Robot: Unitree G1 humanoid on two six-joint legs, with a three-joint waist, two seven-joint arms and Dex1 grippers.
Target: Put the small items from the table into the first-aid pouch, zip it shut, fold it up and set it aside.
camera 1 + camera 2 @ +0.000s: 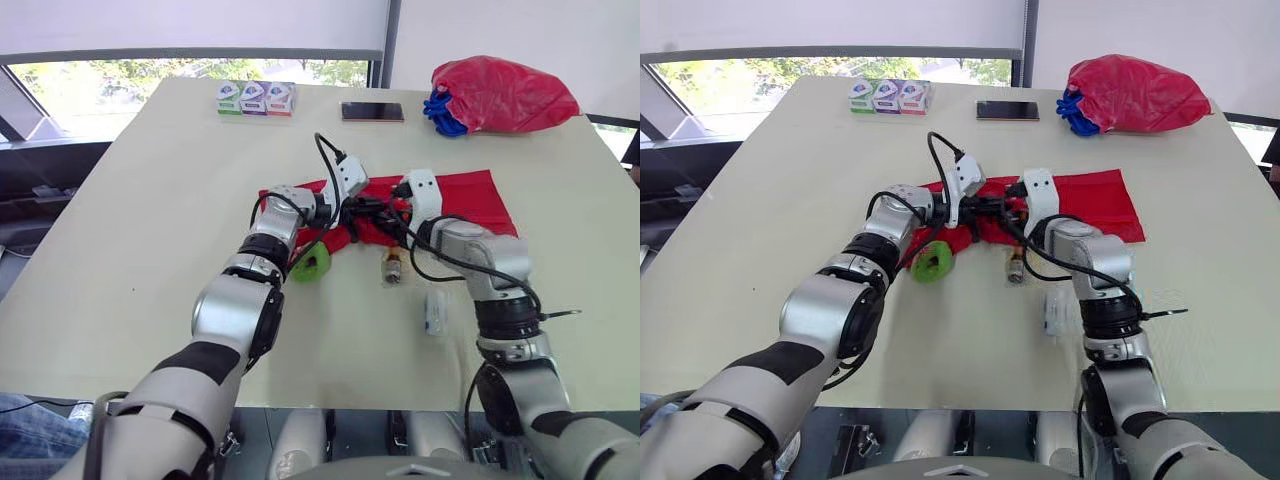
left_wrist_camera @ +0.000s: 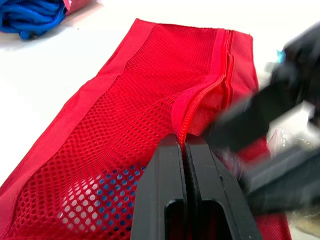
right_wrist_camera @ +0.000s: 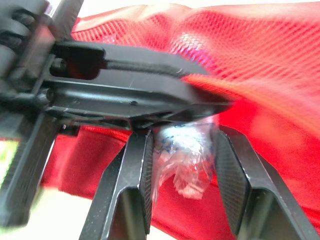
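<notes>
At the pouch (image 2: pixel 150 100) mouth, left hand (image 2: pixel 183 145) pinches its edge shut, right hand (image 3: pixel 183 134) grips a clear packet (image 3: pixel 189 162).

Head stereo pair down over the table (image 1: pixel 150 200) — both wrist cameras close on the pouch (image 2: pixel 125 100)

Setting: office or lab test room, by the look of it.
Furniture: one large pale table (image 1: pixel 150 220), plain top.
Backdrop: wide window (image 1: pixel 100 78) under a roller blind (image 1: pixel 190 25), trees outside; bare white wall (image 1: pixel 520 30).
Far edge of table: phone (image 1: pixel 372 111), three small boxes (image 1: pixel 255 98) in a row, red plastic bag (image 1: pixel 505 95).
</notes>
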